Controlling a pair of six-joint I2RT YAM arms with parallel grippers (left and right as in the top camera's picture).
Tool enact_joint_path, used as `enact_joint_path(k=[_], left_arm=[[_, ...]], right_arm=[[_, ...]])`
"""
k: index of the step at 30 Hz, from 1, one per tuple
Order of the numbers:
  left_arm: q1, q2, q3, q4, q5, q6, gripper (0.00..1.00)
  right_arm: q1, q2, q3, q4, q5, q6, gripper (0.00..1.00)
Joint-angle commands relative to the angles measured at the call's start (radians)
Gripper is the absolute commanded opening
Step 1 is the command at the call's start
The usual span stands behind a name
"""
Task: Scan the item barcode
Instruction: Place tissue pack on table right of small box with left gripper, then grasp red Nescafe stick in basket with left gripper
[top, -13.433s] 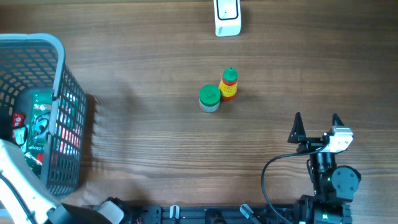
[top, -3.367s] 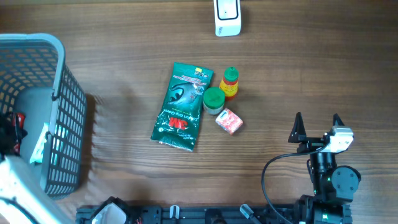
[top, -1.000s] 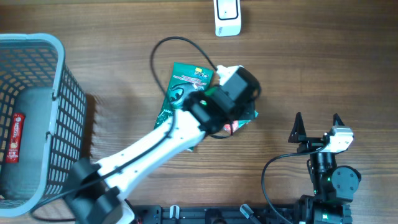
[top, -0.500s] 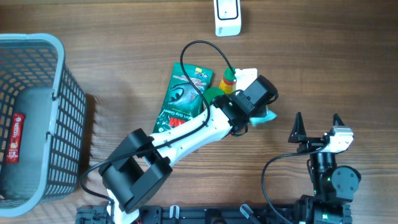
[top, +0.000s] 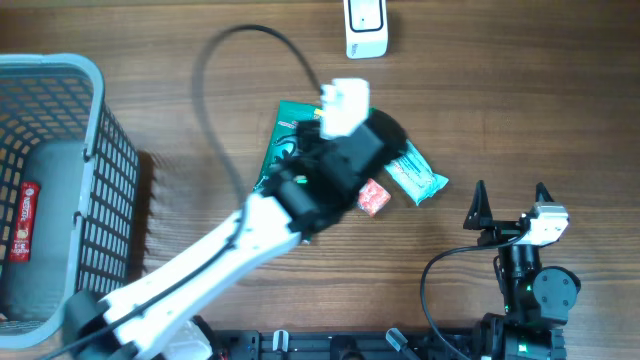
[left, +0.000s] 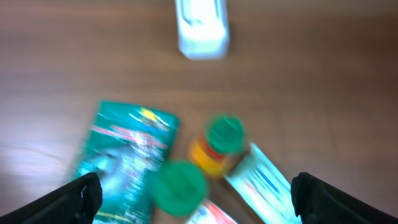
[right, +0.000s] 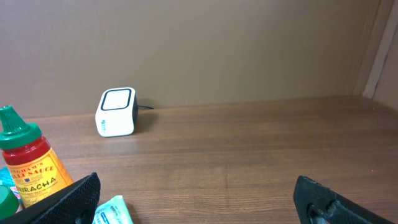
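Note:
The white barcode scanner (top: 366, 28) stands at the table's far edge, also in the left wrist view (left: 202, 28) and the right wrist view (right: 116, 112). A light teal packet (top: 415, 178) lies flat on the wood, next to a small red-and-white packet (top: 373, 197). My left gripper (left: 199, 198) hangs open above the items, holding nothing, over a green-lidded jar (left: 179, 186), a sriracha bottle (left: 221, 143) and a green pouch (left: 124, 158). My right gripper (top: 508, 205) rests open near the front right, empty. No barcode shows.
A grey wire basket (top: 95, 150) stands at the left edge with a red packet (top: 25, 220) inside. My left arm (top: 250, 240) crosses the table's middle from the front left and hides part of the green pouch.
My left gripper opened and let go of the light teal packet, which now lies on the table. The left arm pulled back to the left and lifted. The right arm stayed still.

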Motion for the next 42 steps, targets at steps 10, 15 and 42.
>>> enact_joint_path(k=[10,15,42], left_arm=[[0.905,-0.491,0.008,-0.019,-0.282,0.029,1.0],[1.309,-0.389,0.008,-0.102,0.027,0.001,1.0],[1.698,0.225,-0.349,0.391,0.444,0.851,1.0]], right_arm=[[-0.003,-0.006,-0.001,0.003,0.005,-0.006,1.0],[-0.003,-0.006,-0.001,0.003,0.005,-0.006,1.0],[-0.003,-0.005,-0.001,0.003,0.005,-0.006,1.0]])
